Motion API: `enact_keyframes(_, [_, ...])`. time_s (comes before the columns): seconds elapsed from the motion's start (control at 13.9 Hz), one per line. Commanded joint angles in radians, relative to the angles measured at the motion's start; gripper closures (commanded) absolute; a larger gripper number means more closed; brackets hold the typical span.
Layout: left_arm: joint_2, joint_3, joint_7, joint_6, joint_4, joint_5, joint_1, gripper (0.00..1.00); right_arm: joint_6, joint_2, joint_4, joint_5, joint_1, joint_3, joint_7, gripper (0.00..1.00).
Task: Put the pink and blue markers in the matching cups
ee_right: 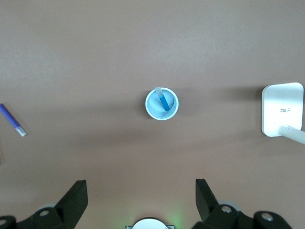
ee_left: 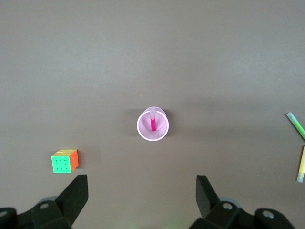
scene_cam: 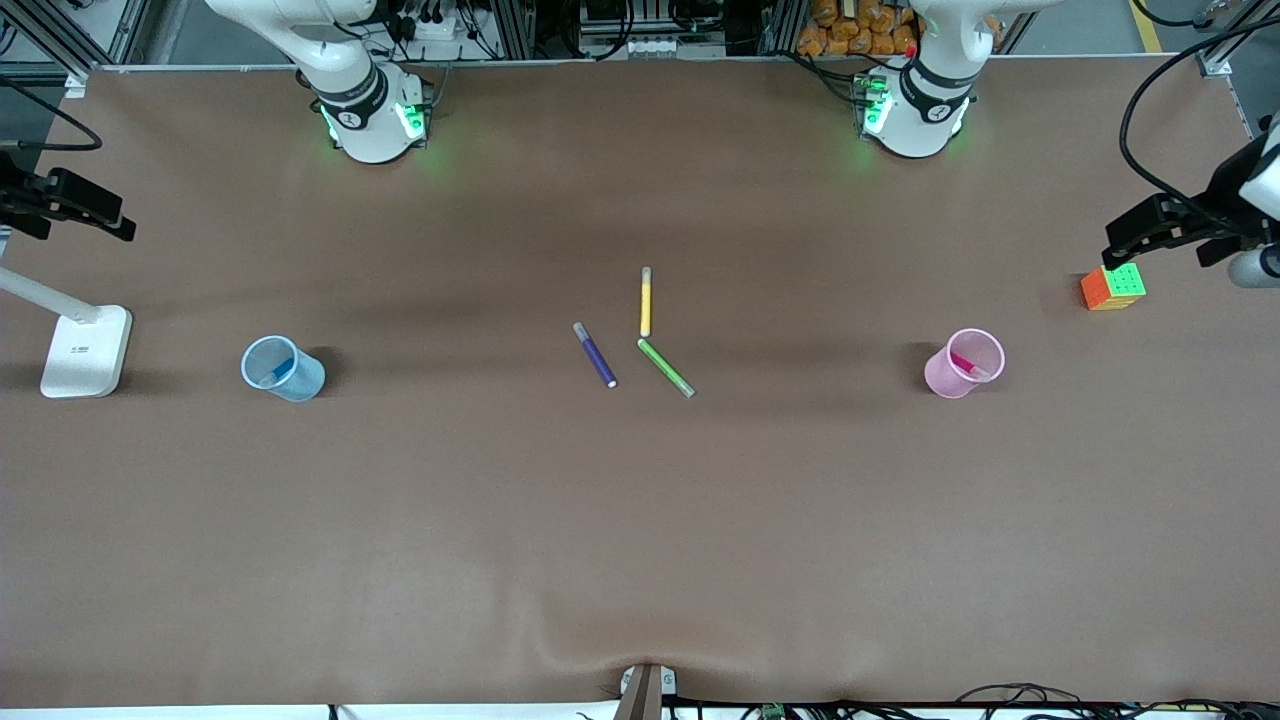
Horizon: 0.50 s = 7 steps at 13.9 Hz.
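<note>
Two translucent tumblers, pink cup (scene_cam: 963, 364) with pink marker (scene_cam: 966, 364), blue cup (scene_cam: 283, 368) with blue marker (scene_cam: 278, 371); both claws, left claw (ee_left: 142, 200) and right claw (ee_right: 141, 202), wide.

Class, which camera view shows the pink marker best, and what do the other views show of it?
The left wrist view: it looks straight down into the pink cup, so the pink marker shows along its length. The front view shows it only small, through the cup's wall. The right wrist view does not show it.
</note>
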Motion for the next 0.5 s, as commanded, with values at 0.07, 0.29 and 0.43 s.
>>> enact_keyframes(0.07, [-0.006, -0.008, -0.020, 0.005, 0.002, 0.000, 0.024, 0.00, 0.000, 0.004, 0.004, -0.008, 0.001, 0.003, 0.009, 0.00])
enact_keyframes(0.29, [-0.006, -0.013, -0.021, 0.005, 0.000, -0.006, 0.027, 0.00, 0.002, 0.010, 0.004, -0.007, 0.002, 0.003, 0.009, 0.00])
enact_keyframes(0.43, [-0.004, -0.012, -0.020, 0.005, 0.000, -0.012, 0.032, 0.00, 0.000, 0.010, 0.004, -0.008, 0.002, 0.003, 0.009, 0.00])
